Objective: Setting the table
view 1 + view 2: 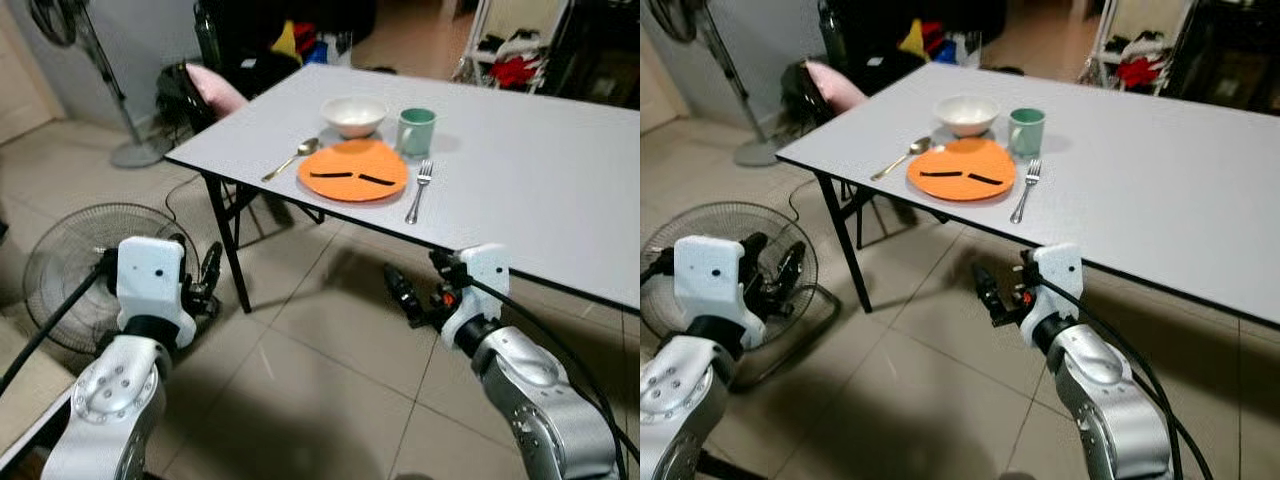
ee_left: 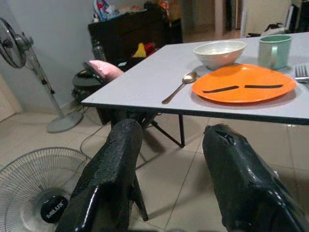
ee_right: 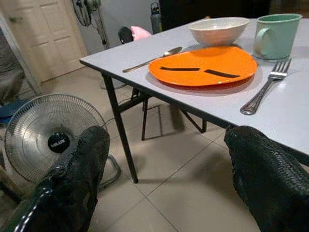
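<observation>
A: What is on the table (image 1: 520,170)?

B: A place setting near its front left corner. An orange plate (image 1: 353,169) with two dark strips on it lies close to the edge. A gold spoon (image 1: 291,158) lies just to its left, and a silver fork (image 1: 419,188) just to its right, tines pointing away from the robot.

A: And behind the plate?

B: A white bowl (image 1: 353,115) stands just behind it, and a green mug (image 1: 415,131) sits beside the bowl, to its right, near the fork's tines.

A: Where are the grippers?

B: Both are in front of the table and higher than its top, over the tiled floor. The left gripper (image 2: 169,179) is out to the left near a floor fan (image 1: 85,270); its two black fingers stand apart with nothing between them. The right gripper (image 3: 169,179) hangs just in front of the table's front edge and a little above it, roughly in line with the fork, its fingers spread wide and likewise empty.

A: Anything else around?

B: A pedestal fan (image 2: 29,72) stands by the wall on the left, and a pink cushion (image 1: 213,88) rests on a seat at the table's far left end.
</observation>
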`<state>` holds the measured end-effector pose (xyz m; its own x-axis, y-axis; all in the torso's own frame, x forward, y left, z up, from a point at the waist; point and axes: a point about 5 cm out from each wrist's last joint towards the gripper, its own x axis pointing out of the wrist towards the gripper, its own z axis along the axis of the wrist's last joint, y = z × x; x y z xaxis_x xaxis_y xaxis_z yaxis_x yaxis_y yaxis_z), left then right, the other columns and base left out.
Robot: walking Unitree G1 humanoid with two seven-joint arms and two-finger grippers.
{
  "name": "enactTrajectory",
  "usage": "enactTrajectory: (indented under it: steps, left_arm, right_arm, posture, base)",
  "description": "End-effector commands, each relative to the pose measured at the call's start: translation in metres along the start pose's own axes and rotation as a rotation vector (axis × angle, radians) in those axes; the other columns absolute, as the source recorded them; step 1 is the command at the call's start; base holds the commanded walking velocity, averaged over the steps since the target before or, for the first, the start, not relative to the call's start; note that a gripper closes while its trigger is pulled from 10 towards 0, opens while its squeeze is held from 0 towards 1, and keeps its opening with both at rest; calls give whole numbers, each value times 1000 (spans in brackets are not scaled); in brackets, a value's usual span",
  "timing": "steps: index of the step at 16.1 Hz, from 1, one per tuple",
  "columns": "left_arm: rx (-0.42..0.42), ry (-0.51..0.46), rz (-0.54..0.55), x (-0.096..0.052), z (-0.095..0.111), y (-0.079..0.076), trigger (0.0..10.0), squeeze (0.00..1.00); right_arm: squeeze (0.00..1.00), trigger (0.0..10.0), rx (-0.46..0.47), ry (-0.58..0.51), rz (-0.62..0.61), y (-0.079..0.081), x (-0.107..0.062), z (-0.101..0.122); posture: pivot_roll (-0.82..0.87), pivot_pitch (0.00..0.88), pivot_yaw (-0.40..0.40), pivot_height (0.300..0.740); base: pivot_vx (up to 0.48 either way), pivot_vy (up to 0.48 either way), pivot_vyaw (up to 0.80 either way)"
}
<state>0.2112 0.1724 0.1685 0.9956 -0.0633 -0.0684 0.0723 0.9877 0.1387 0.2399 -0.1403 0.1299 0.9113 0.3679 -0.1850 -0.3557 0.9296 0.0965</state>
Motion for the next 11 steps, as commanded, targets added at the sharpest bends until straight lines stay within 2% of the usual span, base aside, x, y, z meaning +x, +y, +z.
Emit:
enactTrajectory:
  steps: [1, 5, 11]
  left_arm:
    - [5, -3, 0, -2, 2, 1, 10000, 0]
    - [6, 8, 3, -7, 1, -1, 10000, 0]
    - [7, 19, 13, -12, 1, -2, 10000, 0]
  right_arm:
    - [0, 10000, 0, -22, 28, 4, 1, 5]
    - [0, 10000, -61, -2, 129, 11, 1, 4]
    - [0, 10000, -66, -3, 176, 12, 2, 4]
  posture:
    - [-58, 0, 86, 740]
    - [-37, 0, 68, 740]
    - [-26, 0, 60, 740]
  base:
    - [0, 371, 0]
    - [0, 375, 0]
    - [0, 372, 770]
